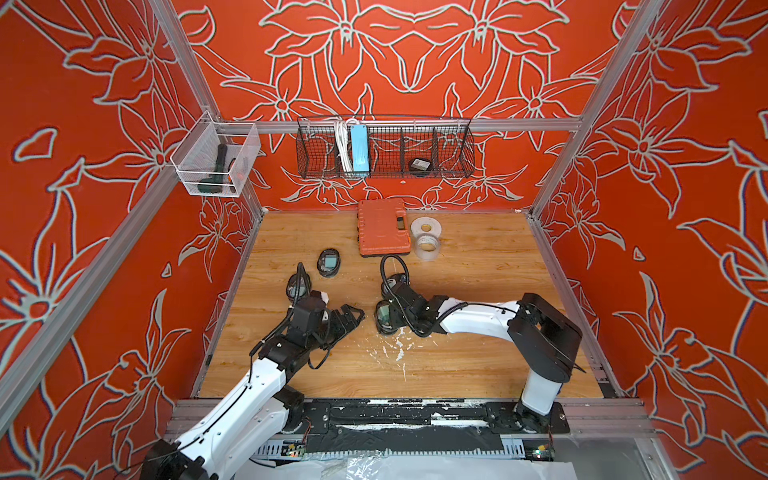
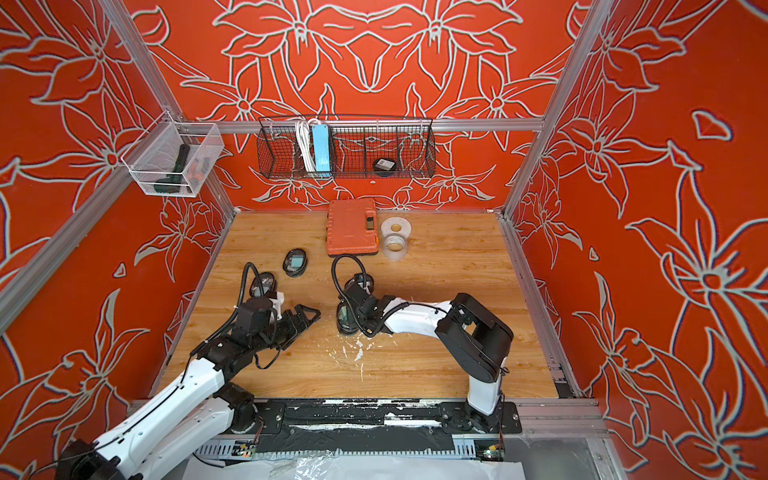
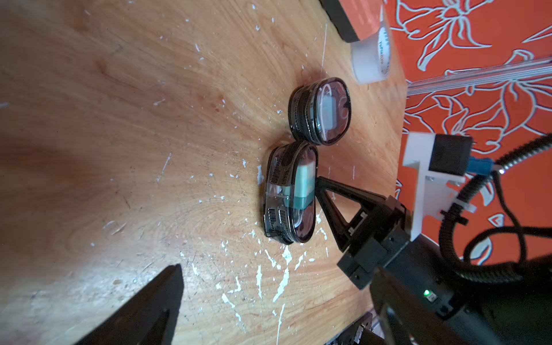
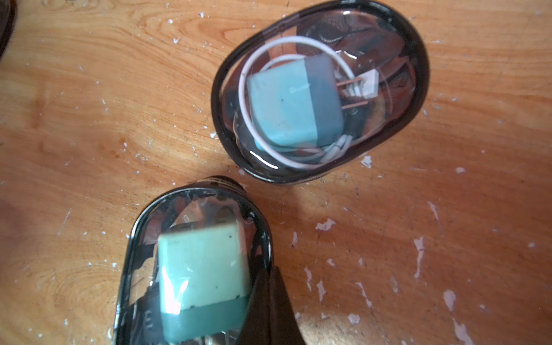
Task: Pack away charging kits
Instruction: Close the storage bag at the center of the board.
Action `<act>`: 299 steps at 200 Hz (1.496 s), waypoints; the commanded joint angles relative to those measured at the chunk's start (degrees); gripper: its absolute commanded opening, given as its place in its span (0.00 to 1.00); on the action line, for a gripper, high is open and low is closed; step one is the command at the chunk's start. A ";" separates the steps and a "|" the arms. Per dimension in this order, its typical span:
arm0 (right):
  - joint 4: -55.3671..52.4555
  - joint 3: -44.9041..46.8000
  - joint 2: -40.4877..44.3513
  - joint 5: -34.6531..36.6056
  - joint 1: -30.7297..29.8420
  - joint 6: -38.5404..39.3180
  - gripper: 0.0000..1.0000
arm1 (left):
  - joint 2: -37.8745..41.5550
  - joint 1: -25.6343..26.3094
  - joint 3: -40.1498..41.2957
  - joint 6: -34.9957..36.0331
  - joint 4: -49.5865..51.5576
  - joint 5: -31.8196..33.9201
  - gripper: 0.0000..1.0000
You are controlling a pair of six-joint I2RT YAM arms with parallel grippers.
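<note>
Several oval black-rimmed pouches of the charging kits lie flat on the wooden table. One pouch (image 1: 329,262) lies alone at the back left, and another (image 1: 298,286) sits behind my left wrist. In the right wrist view, the far pouch (image 4: 321,89) holds a teal plug and a coiled white cable, and the near pouch (image 4: 194,268) shows a teal plug. My right gripper (image 4: 270,286) is shut, its tips touching the near pouch's rim (image 3: 310,179). My left gripper (image 1: 353,319) is open and empty, just left of that pouch (image 1: 384,318).
An orange case (image 1: 384,226) and two tape rolls (image 1: 426,239) stand at the back. A black wire basket (image 1: 457,149) on the back wall holds a blue power strip (image 1: 358,151) and a dark round item (image 1: 419,165). A white mesh bin (image 1: 216,166) hangs at the left.
</note>
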State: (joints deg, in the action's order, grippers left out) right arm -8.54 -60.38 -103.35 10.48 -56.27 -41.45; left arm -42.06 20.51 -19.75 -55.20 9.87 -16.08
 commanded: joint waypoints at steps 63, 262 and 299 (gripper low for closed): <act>0.22 -0.28 -2.03 0.96 0.10 -0.77 0.00 | -2.20 -0.47 3.03 3.26 -15.09 -2.48 0.86; 3.93 1.63 -3.44 -0.72 0.11 -1.31 0.00 | -41.75 -0.47 -5.28 4.30 -33.07 -14.25 0.72; 3.96 1.52 -3.33 -0.99 0.11 -1.34 0.00 | -45.34 -0.47 -5.53 3.88 -34.33 -13.68 0.73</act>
State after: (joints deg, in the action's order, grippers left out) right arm -3.81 -59.29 -104.84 10.48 -56.27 -41.71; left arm -84.77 20.27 -25.06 -51.44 -23.64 -29.41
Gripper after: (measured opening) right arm 0.047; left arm 0.724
